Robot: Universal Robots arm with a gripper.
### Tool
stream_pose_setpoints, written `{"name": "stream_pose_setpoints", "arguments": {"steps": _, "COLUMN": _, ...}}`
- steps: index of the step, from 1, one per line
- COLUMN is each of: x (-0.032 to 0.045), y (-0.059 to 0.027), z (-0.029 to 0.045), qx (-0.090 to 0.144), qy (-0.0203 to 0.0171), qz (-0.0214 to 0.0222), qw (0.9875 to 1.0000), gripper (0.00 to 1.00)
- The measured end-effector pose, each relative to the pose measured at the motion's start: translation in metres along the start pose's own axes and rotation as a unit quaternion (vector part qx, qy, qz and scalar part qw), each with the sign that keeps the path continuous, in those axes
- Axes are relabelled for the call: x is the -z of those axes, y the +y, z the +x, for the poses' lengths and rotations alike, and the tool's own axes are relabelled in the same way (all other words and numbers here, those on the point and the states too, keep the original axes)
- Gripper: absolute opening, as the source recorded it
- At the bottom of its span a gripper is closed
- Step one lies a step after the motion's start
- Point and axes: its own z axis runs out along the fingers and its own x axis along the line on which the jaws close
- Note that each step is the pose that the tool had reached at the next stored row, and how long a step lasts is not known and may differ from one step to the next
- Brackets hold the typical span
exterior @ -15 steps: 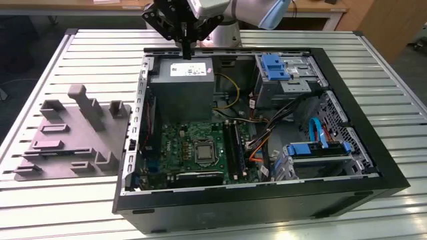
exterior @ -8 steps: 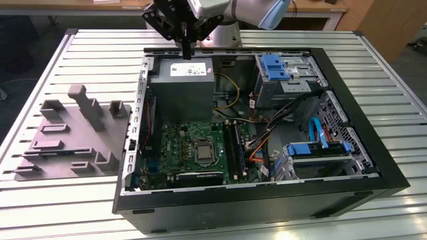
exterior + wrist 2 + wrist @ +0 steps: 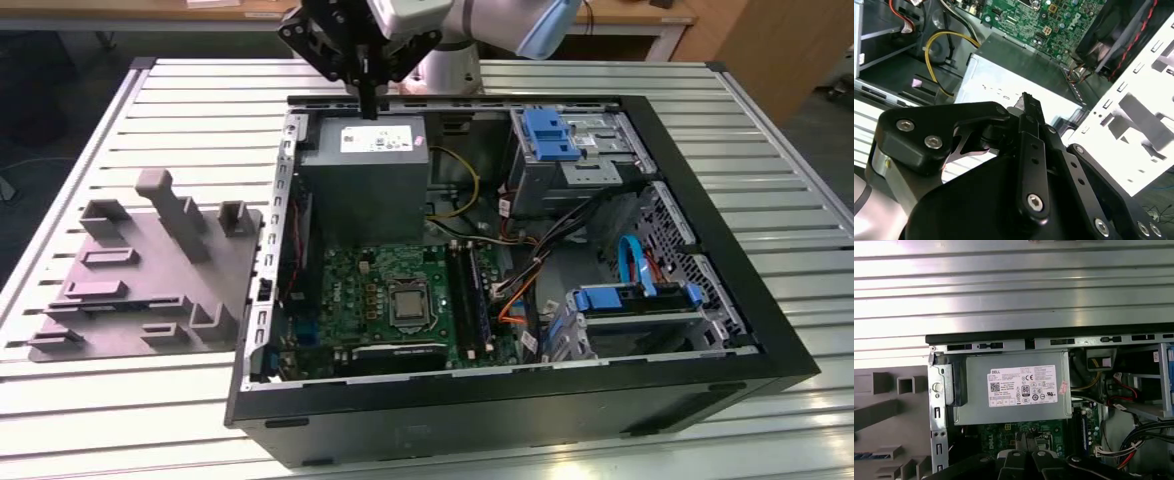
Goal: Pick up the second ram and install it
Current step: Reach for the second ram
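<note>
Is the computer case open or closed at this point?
Open. The computer case lies on its side with no side panel, leaving the motherboard and power supply exposed.

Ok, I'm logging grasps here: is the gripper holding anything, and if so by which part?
Nothing is held. The gripper hangs above the power supply with its fingers together and nothing between them.

A robotics lab or workshop is suggested: an open black metal computer tower (image 3: pixel 534 400) is laid on a ribbed aluminium-profile table (image 3: pixel 747 150), beside a grey moulded parts fixture (image 3: pixel 147 270); a pale wooden desk (image 3: pixel 627 12) is seen behind.
</note>
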Motion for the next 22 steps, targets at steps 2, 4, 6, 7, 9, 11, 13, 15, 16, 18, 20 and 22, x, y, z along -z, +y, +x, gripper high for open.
{"name": "stream_pose_setpoints", "arguments": {"steps": 2, "x": -0.0002, "y": -0.0003, "z": 0.0039, "qx": 0.000, "qy": 0.0000, "qz": 0.0000, "qw": 1.0000, "gripper": 0.10}}
{"name": "stream_pose_setpoints", "arguments": {"steps": 4, "x": -0.0003, "y": -0.0006, "z": 0.0081, "qx": 0.000, "qy": 0.0000, "qz": 0.0000, "qw": 1.0000, "gripper": 0.10}}
{"name": "stream_pose_setpoints", "arguments": {"steps": 6, "x": -0.0004, "y": -0.0010, "z": 0.0130, "qx": 0.000, "qy": 0.0000, "qz": 0.0000, "qw": 1.0000, "gripper": 0.10}}
{"name": "stream_pose_setpoints", "arguments": {"steps": 7, "x": -0.0004, "y": -0.0012, "z": 0.0160, "qx": 0.000, "qy": 0.0000, "qz": 0.0000, "qw": 1.0000, "gripper": 0.10}}
{"name": "stream_pose_setpoints", "arguments": {"steps": 9, "x": -0.0005, "y": -0.0017, "z": 0.0222, "qx": 0.000, "qy": 0.0000, "qz": 0.0000, "qw": 1.0000, "gripper": 0.10}}
{"name": "stream_pose_setpoints", "arguments": {"steps": 11, "x": -0.0006, "y": -0.0022, "z": 0.0287, "qx": 0.000, "qy": -0.0001, "qz": 0.0000, "qw": 1.0000, "gripper": 0.10}}
{"name": "stream_pose_setpoints", "arguments": {"steps": 13, "x": -0.0006, "y": -0.0027, "z": 0.0355, "qx": 0.000, "qy": -0.0001, "qz": 0.0000, "qw": 1.0000, "gripper": 0.10}}
{"name": "stream_pose_setpoints", "arguments": {"steps": 15, "x": -0.0007, "y": -0.0033, "z": 0.0430, "qx": 0.000, "qy": -0.0002, "qz": -0.0001, "qw": 1.0000, "gripper": 0.10}}
{"name": "stream_pose_setpoints", "arguments": {"steps": 16, "x": -0.0007, "y": -0.0036, "z": 0.0467, "qx": 0.000, "qy": -0.0002, "qz": 0.0000, "qw": 1.0000, "gripper": 0.10}}
{"name": "stream_pose_setpoints", "arguments": {"steps": 18, "x": -0.0007, "y": -0.0042, "z": 0.0542, "qx": 0.000, "qy": -0.0003, "qz": 0.0000, "qw": 1.0000, "gripper": 0.10}}
{"name": "stream_pose_setpoints", "arguments": {"steps": 20, "x": -0.0008, "y": -0.0047, "z": 0.0617, "qx": 0.000, "qy": -0.0004, "qz": 0.0000, "qw": 1.0000, "gripper": 0.10}}
{"name": "stream_pose_setpoints", "arguments": {"steps": 22, "x": -0.0009, "y": -0.0053, "z": 0.0687, "qx": 0.000, "qy": -0.0004, "qz": -0.0001, "qw": 1.0000, "gripper": 0.10}}
